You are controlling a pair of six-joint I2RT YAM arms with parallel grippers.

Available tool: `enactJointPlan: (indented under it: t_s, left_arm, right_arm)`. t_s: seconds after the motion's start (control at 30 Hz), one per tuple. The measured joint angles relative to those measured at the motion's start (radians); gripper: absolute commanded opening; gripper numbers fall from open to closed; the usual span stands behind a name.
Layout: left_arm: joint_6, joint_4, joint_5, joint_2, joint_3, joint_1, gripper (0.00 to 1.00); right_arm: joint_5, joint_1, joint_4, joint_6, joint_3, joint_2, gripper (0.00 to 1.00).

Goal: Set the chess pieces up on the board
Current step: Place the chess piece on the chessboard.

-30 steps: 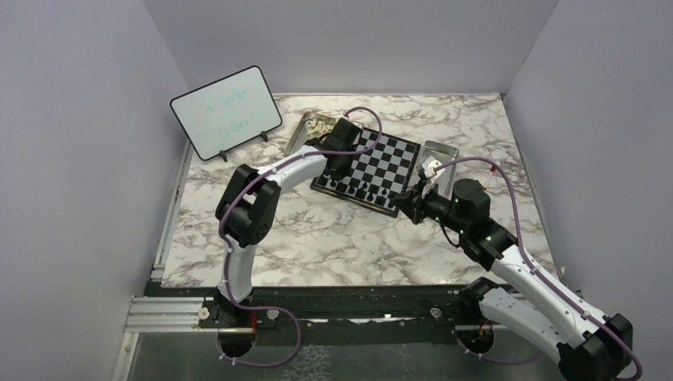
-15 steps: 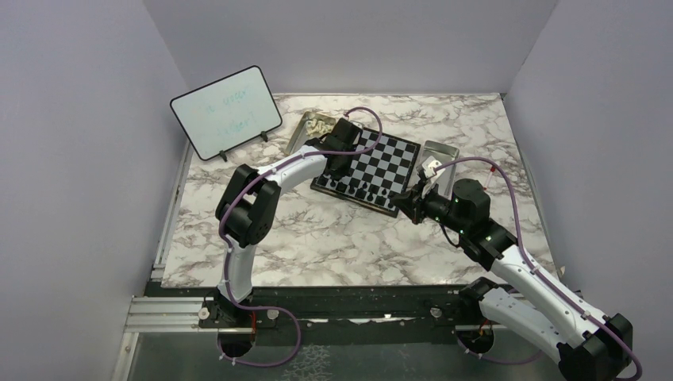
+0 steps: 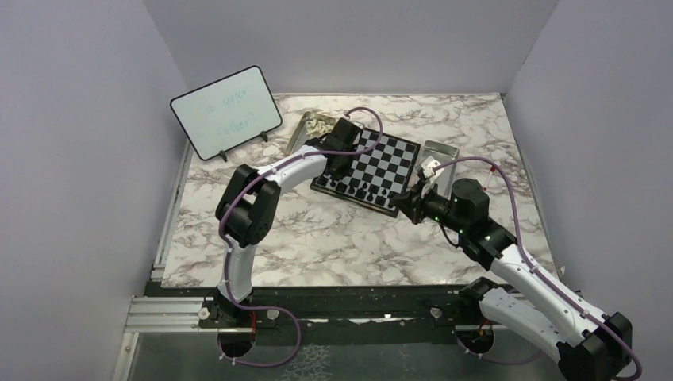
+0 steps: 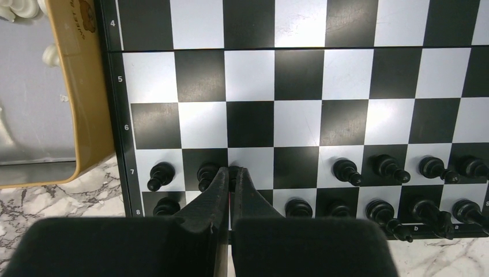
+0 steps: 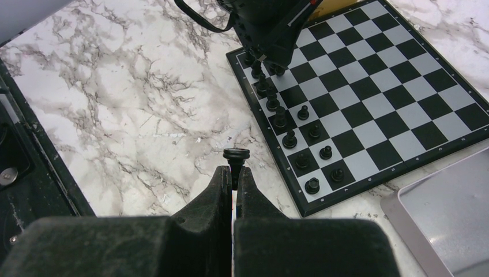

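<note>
Your marble table [image 3: 317, 238] carried everything, with the white dry-erase board [image 3: 226, 111] propped at its far left. The chessboard [image 3: 381, 163] lay flat and angled near the table's middle, between a gold tin [image 3: 298, 135] on its left and a silver tray [image 3: 439, 152] on its right. Your left gripper [image 4: 230, 173] sat low over the chessboard's seventh rank, jaws pressed narrow at the line between the sixth and seventh files. Whether a pawn was pinched in its tips I could not tell. Your right gripper [image 5: 233, 172] hung over bare marble just off the chessboard's edge, jaws tight on a black piece [image 5: 236, 156] with its flat round base pointing outward. Black chessmen [image 4: 398, 167] stood along much of ranks seven and eight, and cream-white chessmen [image 4: 20, 7] lay in the gold tin.
</note>
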State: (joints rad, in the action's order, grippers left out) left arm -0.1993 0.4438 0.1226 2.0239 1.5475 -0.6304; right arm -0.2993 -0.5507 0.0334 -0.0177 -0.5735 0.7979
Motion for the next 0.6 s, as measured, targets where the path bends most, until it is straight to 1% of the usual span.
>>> enactJointPlan:
  t_s: [0.6]
  left_arm:
    - [-0.003, -0.005, -0.055, 0.018, 0.012, 0.0, 0.0]
  right_arm:
    - [0.0, 0.0, 0.0, 0.02, 0.0, 0.002, 0.01]
